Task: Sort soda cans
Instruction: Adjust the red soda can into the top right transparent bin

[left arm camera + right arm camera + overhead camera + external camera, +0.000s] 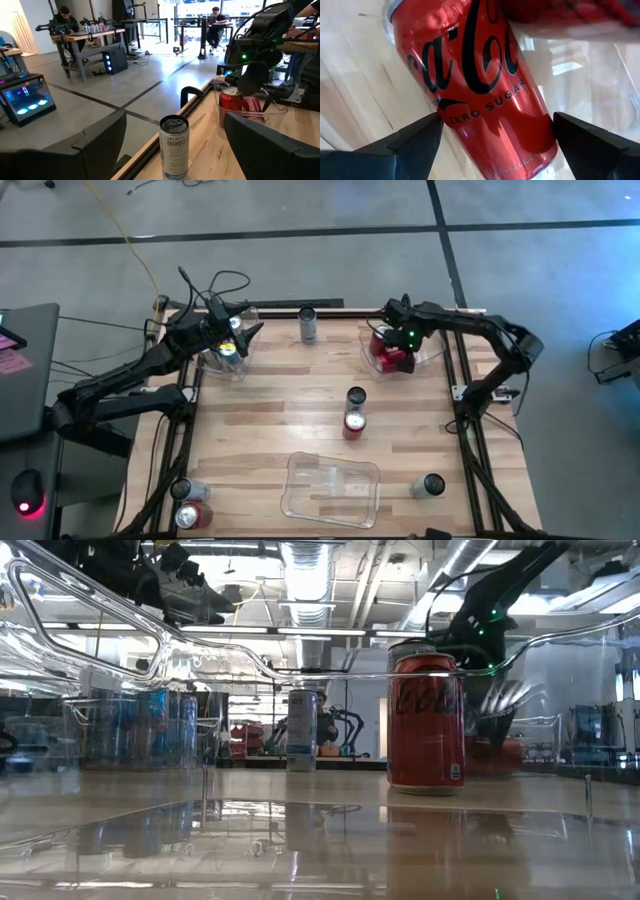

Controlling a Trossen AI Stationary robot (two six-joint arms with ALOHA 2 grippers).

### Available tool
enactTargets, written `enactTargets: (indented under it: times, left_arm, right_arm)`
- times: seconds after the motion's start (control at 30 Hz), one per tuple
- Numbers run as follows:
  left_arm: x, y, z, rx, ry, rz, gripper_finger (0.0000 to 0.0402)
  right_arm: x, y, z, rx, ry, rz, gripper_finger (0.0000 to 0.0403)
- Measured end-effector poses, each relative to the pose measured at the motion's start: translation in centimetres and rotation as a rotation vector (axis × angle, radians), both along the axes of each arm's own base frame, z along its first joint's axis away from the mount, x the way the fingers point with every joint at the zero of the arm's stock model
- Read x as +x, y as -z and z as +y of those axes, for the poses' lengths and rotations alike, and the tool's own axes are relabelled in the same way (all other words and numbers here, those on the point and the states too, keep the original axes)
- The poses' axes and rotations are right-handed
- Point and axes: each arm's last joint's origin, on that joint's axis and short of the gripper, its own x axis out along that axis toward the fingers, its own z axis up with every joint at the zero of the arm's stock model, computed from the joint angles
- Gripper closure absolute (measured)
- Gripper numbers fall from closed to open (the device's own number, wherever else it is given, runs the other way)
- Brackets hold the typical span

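R fingers [495,137] wide round red metal cola can [475,80] in far-right clear bin [432,352]; I'd lift clear next. L fingers [172,145] wide.

Clear plastic bin [333,489] on wooden table [270,395]; black mouse [28,489].

Overhead, table-level, two wrist views; shared table [300,395].

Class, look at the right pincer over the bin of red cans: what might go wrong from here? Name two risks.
1. The right pincer stands open close around a red can in the clear bin; lifting away, a finger could catch and tip it.
2. The bin already holds other red cans beside it, so a toppled can might knock them.
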Motion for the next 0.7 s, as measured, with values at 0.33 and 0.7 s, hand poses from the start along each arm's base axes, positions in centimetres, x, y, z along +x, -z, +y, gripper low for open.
enactTargets:
  times: [0.33,0.7]
  left_arm:
    - [0.0,0.0,0.0,0.0,0.0,0.0,0.007]
    - [0.0,0.0,0.0,-0.002,0.0,-0.001,0.007]
  right_arm:
    - [0.6,0.6,-0.2,0.018,-0.019,-0.051,0.0039]
    - [1.3,0.8,-0.4,0.092,-0.004,-0.198,0.0053]
